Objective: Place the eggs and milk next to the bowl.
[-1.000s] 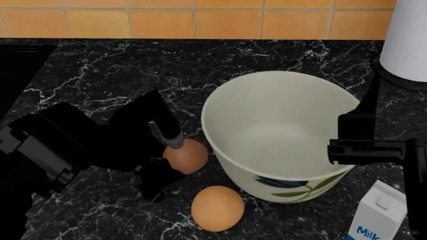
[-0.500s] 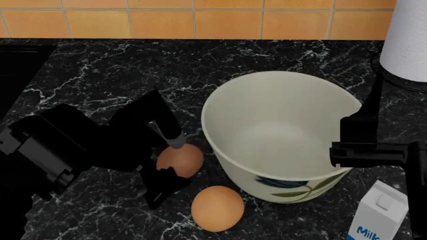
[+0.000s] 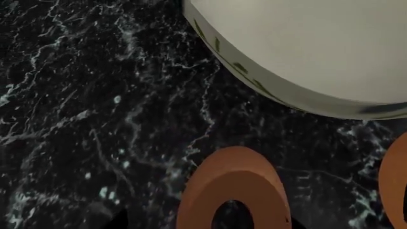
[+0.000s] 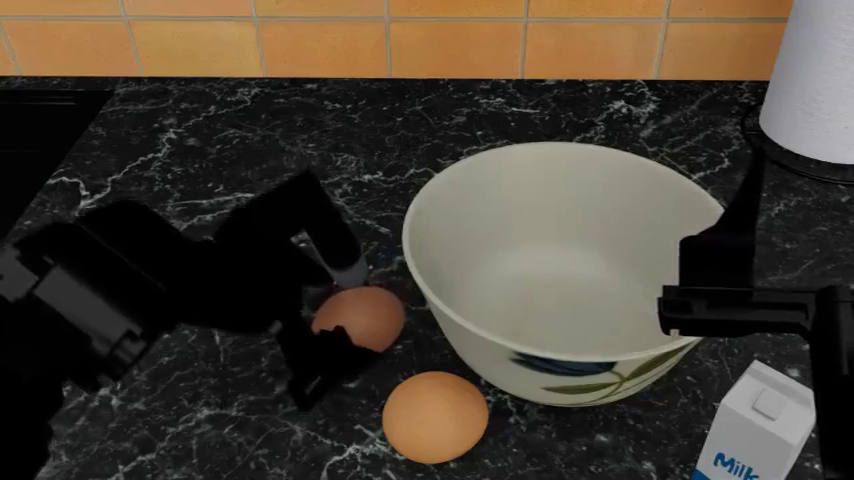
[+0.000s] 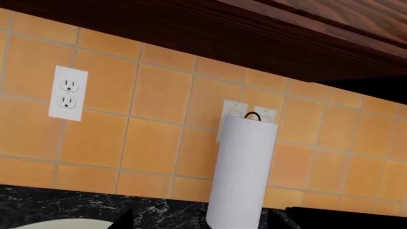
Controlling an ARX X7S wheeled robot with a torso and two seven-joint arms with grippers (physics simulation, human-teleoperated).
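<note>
The cream-white bowl (image 4: 561, 260) stands mid-counter and also fills one side of the left wrist view (image 3: 318, 47). The darker egg (image 4: 367, 318) lies on the counter just left of the bowl, between the fingers of my left gripper (image 4: 334, 320). The upper finger stands slightly off it, so the gripper looks open. The left wrist view shows this egg very close (image 3: 232, 183). The second egg (image 4: 434, 415) lies in front of the bowl, free. The milk carton (image 4: 754, 430) stands at the bowl's right front. My right gripper (image 4: 694, 290) hovers open and empty at the bowl's right rim.
A white paper-towel roll (image 4: 817, 75) on a black holder stands at the back right, also in the right wrist view (image 5: 239, 171). An orange tiled wall (image 4: 400, 40) with an outlet (image 5: 68, 93) backs the black marble counter (image 4: 200, 130).
The darker egg has sunk a little down and left onto the counter. The left gripper's upper finger has since lifted off it. The right arm has barely moved.
</note>
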